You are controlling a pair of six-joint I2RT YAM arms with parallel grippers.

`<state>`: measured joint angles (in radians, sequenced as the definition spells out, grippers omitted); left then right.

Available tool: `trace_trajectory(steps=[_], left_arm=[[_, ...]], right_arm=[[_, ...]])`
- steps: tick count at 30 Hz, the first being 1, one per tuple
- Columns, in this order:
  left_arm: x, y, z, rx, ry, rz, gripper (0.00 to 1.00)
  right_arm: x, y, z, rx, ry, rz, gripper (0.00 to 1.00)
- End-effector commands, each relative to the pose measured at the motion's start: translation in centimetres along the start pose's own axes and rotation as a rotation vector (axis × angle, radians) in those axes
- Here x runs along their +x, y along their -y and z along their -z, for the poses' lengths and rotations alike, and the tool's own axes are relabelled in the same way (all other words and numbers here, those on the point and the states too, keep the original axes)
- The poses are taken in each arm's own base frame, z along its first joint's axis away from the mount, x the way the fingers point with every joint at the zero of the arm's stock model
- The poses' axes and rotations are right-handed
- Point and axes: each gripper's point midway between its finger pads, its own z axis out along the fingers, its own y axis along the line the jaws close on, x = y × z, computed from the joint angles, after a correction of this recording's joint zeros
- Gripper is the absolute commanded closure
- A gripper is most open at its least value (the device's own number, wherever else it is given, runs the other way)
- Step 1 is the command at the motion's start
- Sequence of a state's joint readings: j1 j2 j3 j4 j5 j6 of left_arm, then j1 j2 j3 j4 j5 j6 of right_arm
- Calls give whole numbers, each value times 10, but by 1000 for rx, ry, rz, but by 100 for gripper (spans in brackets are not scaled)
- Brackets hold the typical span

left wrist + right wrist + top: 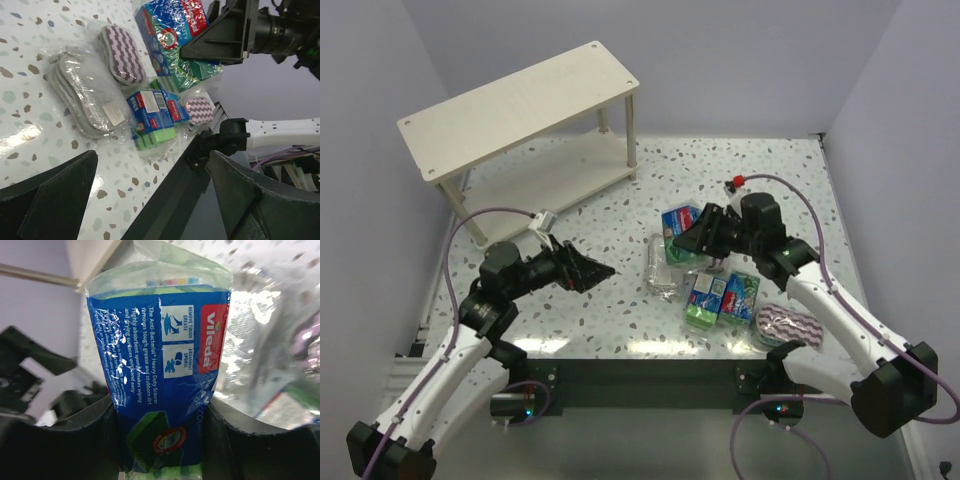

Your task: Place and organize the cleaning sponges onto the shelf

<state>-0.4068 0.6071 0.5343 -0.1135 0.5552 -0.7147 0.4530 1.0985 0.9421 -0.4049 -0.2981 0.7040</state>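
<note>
My left gripper [605,270] is wide open and holds nothing. The shelf [520,105] stands out beyond it and a bit to its left. This hand is the nearer one to the shelf. The shelf's long side runs on a slant, from near-left to far-right. I see no sponge on it yet.

Out in front of the left fingers lies the one silvery pack [665,262].

My right gripper [692,235] is squeezed tight on one green-and-blue pack [165,365]. The pack's long side sticks straight out past the fingers. From this hand the shelf is well off to the left and farther out, so I think the pack must go that way.

I count three green-and-blue packs: the one held and two side by side on the table [790,190], [703,298] and [740,296], on the near side of the right hand. I count two oval pads, [122,55] and [199,110].
</note>
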Motion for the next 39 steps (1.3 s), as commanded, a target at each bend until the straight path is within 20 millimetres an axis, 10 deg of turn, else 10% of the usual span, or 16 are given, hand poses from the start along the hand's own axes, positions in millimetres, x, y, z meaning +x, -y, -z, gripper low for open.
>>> trace_trajectory(steps=[1,11,39], left_arm=[[-22,44,0,207,98,8,0],[-8,93,-36,328,97,97,0],[-20,93,-94,90,392,347,0]], right_arm=[[6,-54,4,-313,-21,-202,50],[1,-81,21,-516,8,-346,46],[6,-78,39,-576,56,-440,41]])
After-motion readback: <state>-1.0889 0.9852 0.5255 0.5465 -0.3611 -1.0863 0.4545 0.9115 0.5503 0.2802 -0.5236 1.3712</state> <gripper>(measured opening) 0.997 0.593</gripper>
